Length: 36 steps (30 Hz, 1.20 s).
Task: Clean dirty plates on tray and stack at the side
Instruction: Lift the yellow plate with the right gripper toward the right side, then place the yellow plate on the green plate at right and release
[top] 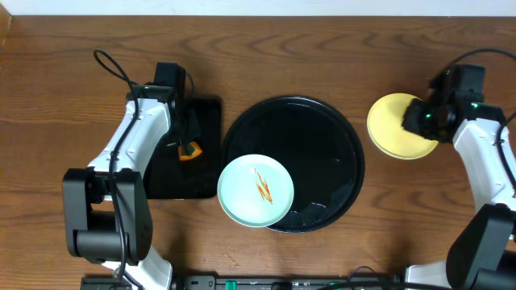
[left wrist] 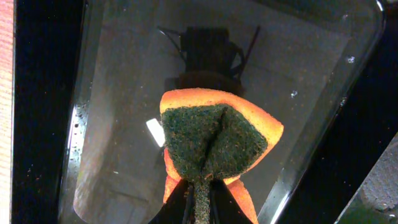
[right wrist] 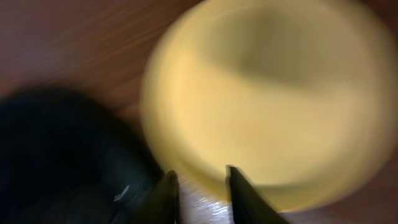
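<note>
Left of the round black tray (top: 322,121), my left fingers (left wrist: 176,210) clamp an orange-green sponge (left wrist: 214,140) over the rectangular tray (top: 205,121). A sauce-streaked mint plate (top: 242,197) overhangs the round tray's front-left rim. Right of that tray, my right fingers (right wrist: 239,199), slightly apart, move through the air above the yellow plate (top: 391,129) on the bench.

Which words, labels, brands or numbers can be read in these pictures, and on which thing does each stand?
None can be read. The yellow plate, mint plate, round tray and sponge carry no writing; the white scrap beside the sponge shows no legible print.
</note>
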Each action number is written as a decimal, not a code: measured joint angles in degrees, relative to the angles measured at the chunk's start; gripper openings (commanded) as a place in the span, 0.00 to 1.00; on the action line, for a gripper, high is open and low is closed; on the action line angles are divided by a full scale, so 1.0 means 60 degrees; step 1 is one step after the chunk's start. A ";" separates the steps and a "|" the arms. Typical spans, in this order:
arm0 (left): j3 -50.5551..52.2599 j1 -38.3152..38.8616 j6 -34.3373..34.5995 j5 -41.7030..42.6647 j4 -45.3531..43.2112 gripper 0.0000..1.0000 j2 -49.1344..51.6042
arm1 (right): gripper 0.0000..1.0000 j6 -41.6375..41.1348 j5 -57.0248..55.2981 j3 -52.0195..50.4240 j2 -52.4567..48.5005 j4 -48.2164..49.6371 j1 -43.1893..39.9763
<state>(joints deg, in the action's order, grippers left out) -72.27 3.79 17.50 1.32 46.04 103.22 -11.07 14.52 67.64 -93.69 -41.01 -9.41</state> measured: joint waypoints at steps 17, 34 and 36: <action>0.0004 0.0000 0.0000 0.0000 -0.0004 0.09 0.0000 | 0.41 0.0841 0.2288 -0.0149 0.0000 -0.2262 0.4248; 0.0007 0.0000 0.0004 -0.0004 0.0000 0.08 0.0000 | 0.11 -0.2004 0.1934 -0.3304 0.0000 0.1581 0.7191; 0.0007 0.0000 0.0000 0.0000 0.0004 0.09 0.0000 | 0.03 -0.2441 0.1665 -0.3435 0.0000 0.1701 0.7428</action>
<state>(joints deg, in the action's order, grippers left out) -72.23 3.79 17.50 1.32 46.06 103.22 -25.71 24.51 47.03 -93.69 -30.81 35.16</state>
